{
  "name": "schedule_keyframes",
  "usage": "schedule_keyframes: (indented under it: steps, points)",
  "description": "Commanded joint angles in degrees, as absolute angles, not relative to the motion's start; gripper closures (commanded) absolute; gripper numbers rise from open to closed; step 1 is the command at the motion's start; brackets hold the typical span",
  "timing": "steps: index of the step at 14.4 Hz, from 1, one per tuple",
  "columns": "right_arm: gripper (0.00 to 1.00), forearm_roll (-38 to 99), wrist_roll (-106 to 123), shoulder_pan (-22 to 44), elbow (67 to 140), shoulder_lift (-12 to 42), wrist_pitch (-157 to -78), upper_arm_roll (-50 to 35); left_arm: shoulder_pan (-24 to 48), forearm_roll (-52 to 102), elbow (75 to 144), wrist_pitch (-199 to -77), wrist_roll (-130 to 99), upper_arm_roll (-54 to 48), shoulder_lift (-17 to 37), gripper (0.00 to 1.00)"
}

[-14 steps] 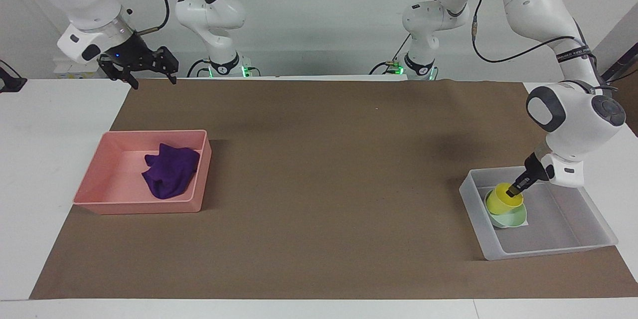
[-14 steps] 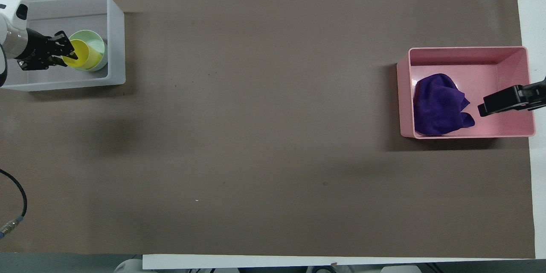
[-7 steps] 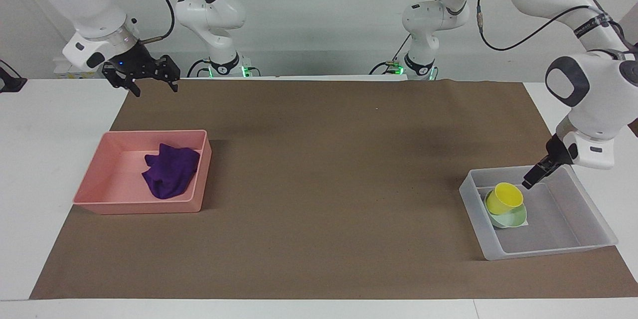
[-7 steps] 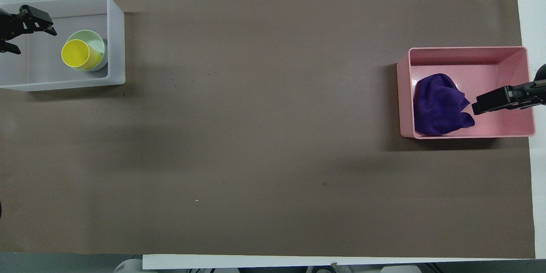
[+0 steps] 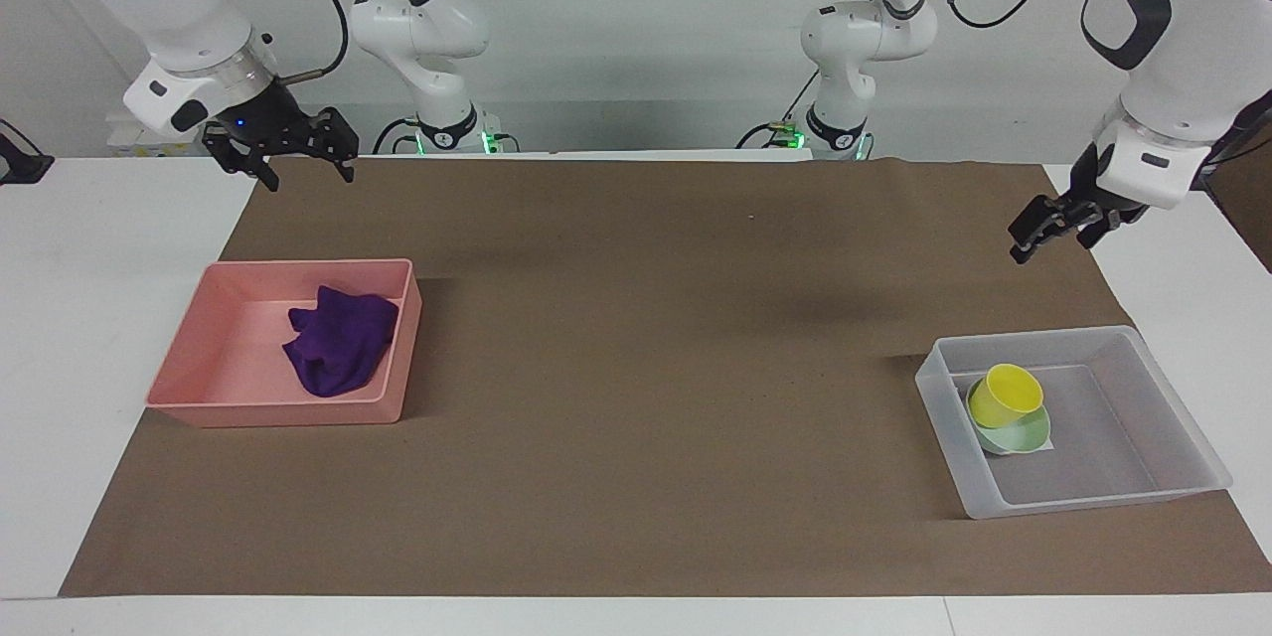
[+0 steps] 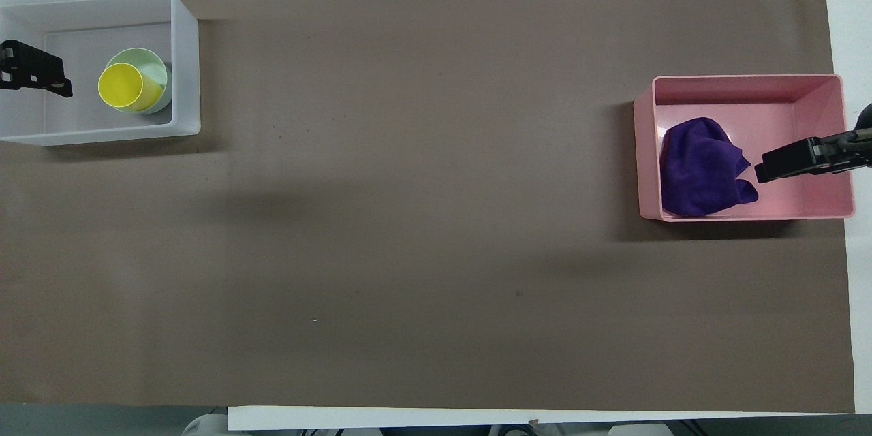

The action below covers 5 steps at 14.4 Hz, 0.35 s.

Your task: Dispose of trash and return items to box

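Note:
The clear-grey tub (image 5: 942, 396) stands at the left arm's end of the table. In it the yellow cup (image 5: 1006, 394) leans tilted in the mint-green bowl (image 5: 1029, 437). My left gripper (image 5: 1051, 243) is open and empty, raised in the air above the table near the tub. The purple rag (image 5: 338, 340) lies bunched in the pink tray (image 5: 288, 412) at the right arm's end. My right gripper (image 5: 306, 177) is open and empty, held high. The overhead view shows the tub (image 6: 185, 61), cup (image 6: 122, 86), bowl (image 6: 155, 65), rag (image 6: 698, 163), tray (image 6: 749, 90), left gripper (image 6: 34, 71) and right gripper (image 6: 773, 169).
A brown mat (image 5: 636, 368) covers the table, with white table edge (image 5: 89, 318) showing beside the pink tray.
My left gripper has let go of the yellow cup and risen out of the tub, away from it. The cup stays tilted in the bowl. The right gripper has barely shifted.

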<state>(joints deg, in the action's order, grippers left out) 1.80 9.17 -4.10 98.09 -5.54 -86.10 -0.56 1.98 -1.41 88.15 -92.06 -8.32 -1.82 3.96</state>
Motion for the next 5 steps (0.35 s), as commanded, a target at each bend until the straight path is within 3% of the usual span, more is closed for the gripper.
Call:
schedule_keyframes:
  steps: [1,5]
  points:
    - [0.02,1.1,9.8,-4.4,100.2,-6.9,-87.6,-0.7,2.5,-0.4,90.1,-90.1,-5.1,-1.3,2.4,0.00]
    - [0.02,1.1,9.8,-4.4,100.5,-6.9,-87.6,-0.7,1.8,-0.3,91.0,-90.7,0.5,-1.2,1.4,0.00]
